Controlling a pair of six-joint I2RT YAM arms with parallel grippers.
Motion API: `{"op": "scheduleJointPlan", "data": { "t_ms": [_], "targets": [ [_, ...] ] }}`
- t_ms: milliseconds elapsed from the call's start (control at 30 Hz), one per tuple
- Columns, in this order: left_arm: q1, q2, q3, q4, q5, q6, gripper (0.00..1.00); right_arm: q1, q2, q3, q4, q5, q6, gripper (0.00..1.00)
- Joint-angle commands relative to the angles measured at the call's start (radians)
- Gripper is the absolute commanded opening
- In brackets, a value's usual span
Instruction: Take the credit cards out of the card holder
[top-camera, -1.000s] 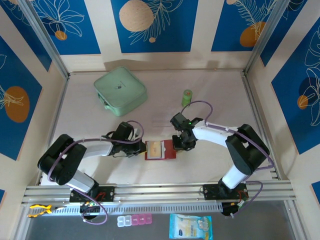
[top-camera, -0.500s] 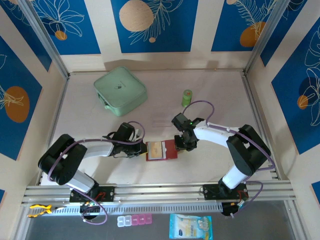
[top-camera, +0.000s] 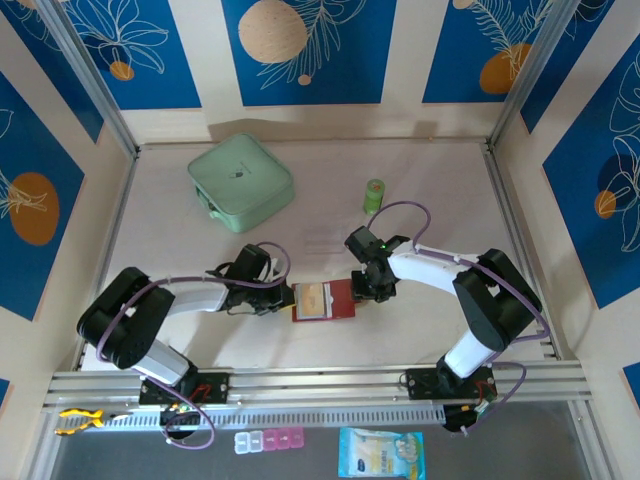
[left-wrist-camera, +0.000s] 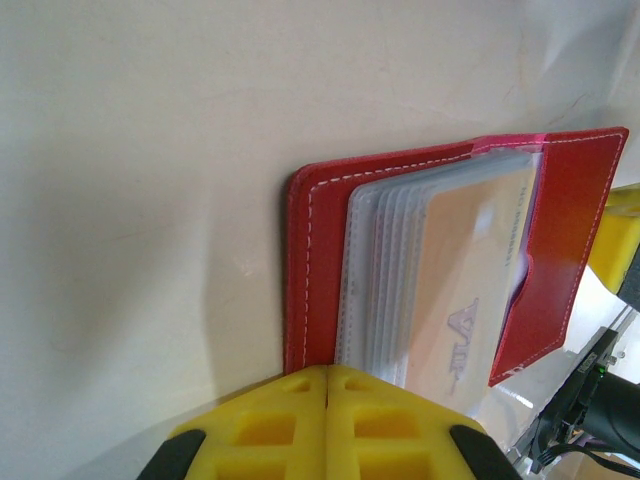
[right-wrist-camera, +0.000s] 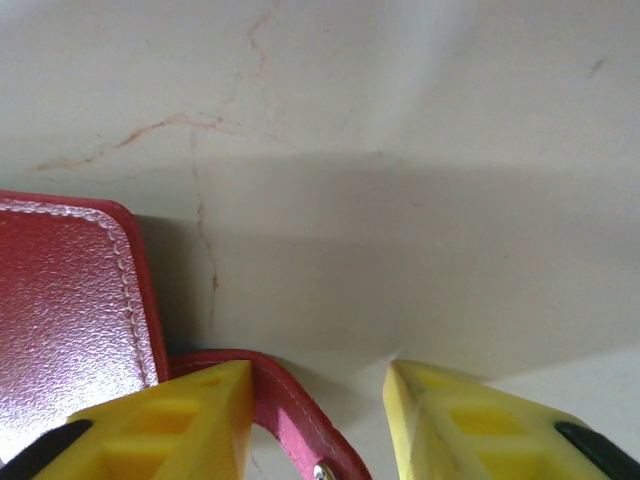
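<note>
The holder lies open on the bench, its near edge at the tips of the pressed-together left jaws and its strap between the spread right jaws; the top card sits in its sleeve, so next the right jaws probably must pinch its edge and draw it out.

White-black arms, purple cables, yellow jaws

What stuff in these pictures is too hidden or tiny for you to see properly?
- Left wrist view: how many credit cards sit in the sleeves; they overlap, one face shows.
- Left wrist view: the card holder's near edge, behind the shut left hand.
- Right wrist view: the strap tab's end, cut off by the bottom edge beside the open right hand.
- Top view: the small green thing, too small to identify.
</note>
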Motion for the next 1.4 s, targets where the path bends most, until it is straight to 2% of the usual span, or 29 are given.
{"op": "scheduleJointPlan", "data": {
  "t_ms": [0, 200, 400, 633, 933, 1367],
  "targets": [
    [-0.016, 0.028, -0.013, -0.124, -0.04, 0.012, 0.0, -0.018, 0.025, -0.011, -0.088, 0.081, -0.001, 0.46],
    [-0.016, 0.018, -0.012, -0.093, -0.017, 0.002, 0.0, -0.021, -0.02, 0.015, -0.135, 0.095, 0.008, 0.47],
    [-0.018, 0.003, -0.01, -0.093, -0.013, -0.003, 0.0, -0.014, -0.113, 0.091, -0.262, 0.137, 0.031, 0.48],
    [-0.018, 0.003, -0.021, -0.08, -0.01, -0.008, 0.0, 0.062, -0.165, 0.224, -0.338, 0.136, 0.069, 0.5],
    [-0.019, 0.002, -0.025, -0.072, -0.014, -0.013, 0.0, 0.175, -0.026, 0.311, -0.258, 0.006, 0.089, 0.56],
    [-0.019, -0.005, -0.032, -0.08, -0.016, -0.012, 0.0, 0.163, 0.149, 0.248, -0.227, 0.028, 0.126, 0.69]
  ]
}}
